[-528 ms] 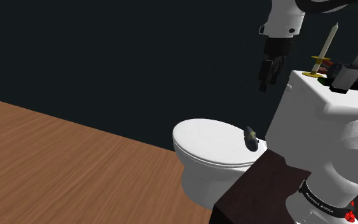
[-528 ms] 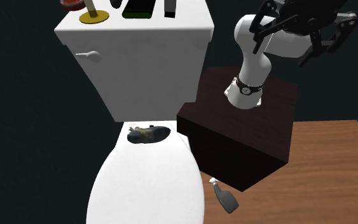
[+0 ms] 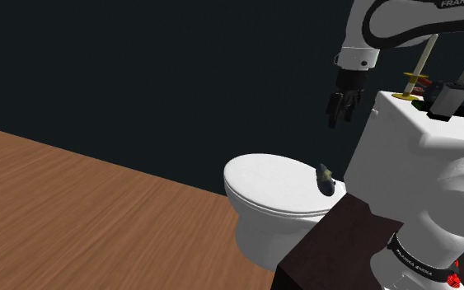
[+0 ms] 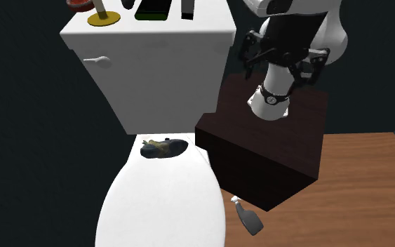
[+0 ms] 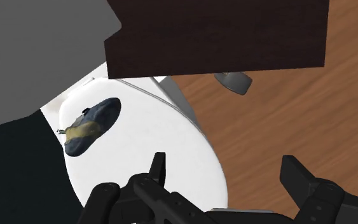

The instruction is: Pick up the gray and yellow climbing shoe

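Note:
The climbing shoe (image 3: 325,179) is dark grey with a yellow band and lies on the closed white toilet lid (image 3: 267,185), close to the tank. In the second exterior view the shoe (image 4: 163,148) rests at the lid's back edge. My gripper (image 3: 341,107) hangs open in the air well above the shoe, beside the tank's front corner. In the second exterior view my gripper (image 4: 278,64) is up and to the right of the shoe. Through the wrist camera, the shoe (image 5: 91,124) lies ahead and off to one side of the gripper (image 5: 228,175), whose fingers stand apart with nothing between them.
The white tank (image 4: 154,63) carries a yellow-based brush (image 4: 103,17) and other items on top. My dark brown stand (image 4: 266,151) sits right beside the toilet. A grey spray bottle (image 4: 248,219) lies on the wood floor (image 3: 82,214).
The arm has swung the gripper lower and toward the toilet; in the second exterior view it moved left and down. The shoe has not moved.

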